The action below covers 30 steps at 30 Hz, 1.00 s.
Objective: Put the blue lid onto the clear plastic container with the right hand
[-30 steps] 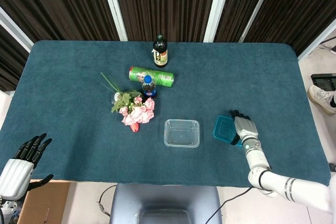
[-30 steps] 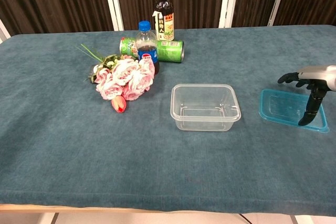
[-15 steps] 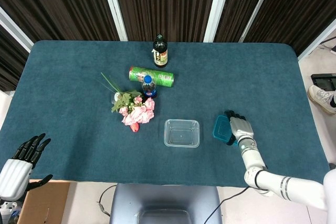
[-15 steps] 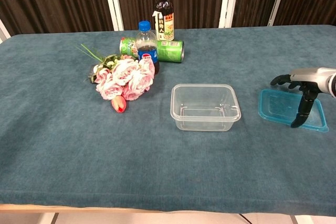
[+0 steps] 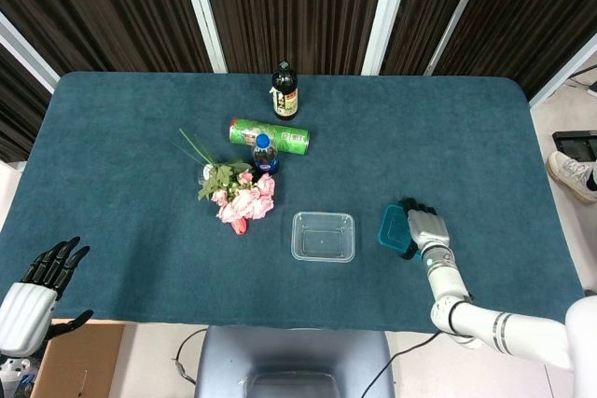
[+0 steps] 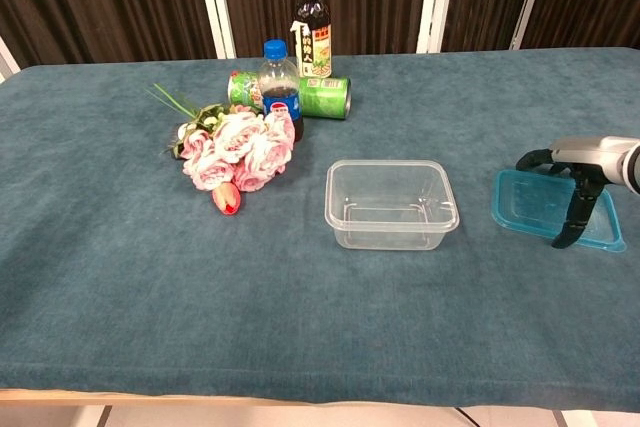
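The blue lid (image 6: 535, 205) lies flat on the teal cloth, to the right of the clear plastic container (image 6: 391, 203), which stands empty and uncovered near the table's front middle. My right hand (image 6: 580, 169) arches over the lid's right part. One fingertip comes down on its near rim, and the other fingers reach past its far edge. In the head view the right hand (image 5: 423, 228) covers the right half of the lid (image 5: 392, 227), with the container (image 5: 323, 236) to its left. My left hand (image 5: 37, 288) hangs beyond the table's near left corner, fingers spread, holding nothing.
Behind and left of the container lie a pink flower bunch (image 6: 235, 152), a blue-capped cola bottle (image 6: 279, 87), a green can on its side (image 6: 320, 95) and a dark sauce bottle (image 6: 311, 27). The table's front edge (image 6: 320, 397) runs close below.
My right hand has slid a little left over the lid and its fingers have lowered onto it. The lid has shifted slightly toward the container. The left hand has barely moved.
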Available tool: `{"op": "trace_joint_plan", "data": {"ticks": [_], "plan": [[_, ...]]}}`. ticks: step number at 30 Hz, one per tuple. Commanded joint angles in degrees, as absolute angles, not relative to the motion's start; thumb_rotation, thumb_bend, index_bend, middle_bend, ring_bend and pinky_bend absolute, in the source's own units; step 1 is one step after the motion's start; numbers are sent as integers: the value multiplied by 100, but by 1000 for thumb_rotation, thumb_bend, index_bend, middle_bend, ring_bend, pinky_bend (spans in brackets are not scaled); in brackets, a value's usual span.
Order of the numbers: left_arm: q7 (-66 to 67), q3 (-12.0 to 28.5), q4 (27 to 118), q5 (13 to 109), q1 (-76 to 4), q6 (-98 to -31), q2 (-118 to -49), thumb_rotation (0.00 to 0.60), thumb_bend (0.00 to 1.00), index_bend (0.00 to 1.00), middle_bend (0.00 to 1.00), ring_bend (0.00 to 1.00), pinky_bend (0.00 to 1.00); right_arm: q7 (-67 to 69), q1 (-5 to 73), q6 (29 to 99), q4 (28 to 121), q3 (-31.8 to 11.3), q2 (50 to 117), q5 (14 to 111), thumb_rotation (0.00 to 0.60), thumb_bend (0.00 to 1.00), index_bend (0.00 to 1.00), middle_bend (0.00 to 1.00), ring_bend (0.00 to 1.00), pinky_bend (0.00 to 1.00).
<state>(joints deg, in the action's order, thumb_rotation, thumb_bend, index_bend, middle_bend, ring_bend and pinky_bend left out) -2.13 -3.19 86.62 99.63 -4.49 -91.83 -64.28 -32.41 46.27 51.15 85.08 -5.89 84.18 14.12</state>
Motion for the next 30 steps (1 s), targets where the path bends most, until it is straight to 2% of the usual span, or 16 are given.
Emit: {"op": "trace_joint_plan", "data": {"ticks": [1, 7, 8, 13, 15, 21, 25, 30], "plan": [[-215, -321, 8661, 9968, -448, -9187, -6429, 600, 455, 66, 0, 51, 162, -3271, 4643, 5112, 8479, -573, 8437, 1388, 600, 108, 206, 27, 0, 0], [-221, -318, 8663, 9958, -451, -9177, -6429, 600, 455, 66, 0, 51, 161, -3268, 4644, 5147, 8473, -579, 8447, 1425, 600, 140, 340, 196, 20, 0], [-225, -317, 8663, 9960, -452, -9179, -6428, 600, 454, 65, 0, 51, 162, -3269, 4642, 5166, 8462, -577, 8456, 1441, 600, 150, 368, 217, 44, 0], [-227, -317, 8656, 9967, -450, -9190, -6428, 600, 455, 65, 0, 51, 162, -3348, 4646, 5256, 8421, -543, 8508, 1426, 600, 219, 618, 403, 286, 0], [-226, -317, 8658, 9964, -450, -9186, -6428, 600, 454, 65, 0, 51, 162, -3359, 4644, 5278, 8419, -549, 8518, 1427, 600, 240, 669, 445, 335, 0], [-235, -311, 8653, 9956, -448, -9192, -6426, 600, 455, 65, 0, 52, 161, -3215, 4569, 5451, 8444, -661, 8518, 1626, 600, 290, 765, 526, 428, 7], [-232, -312, 8654, 9962, -452, -9187, -6428, 600, 455, 61, 0, 51, 162, -3185, 4525, 5530, 8503, -699, 8476, 1736, 600, 330, 842, 589, 506, 57], [-224, -312, 8657, 9961, -456, -9176, -6432, 600, 455, 60, 0, 51, 161, -3144, 4478, 5567, 8551, -742, 8444, 1834, 600, 361, 884, 626, 548, 108]]}}
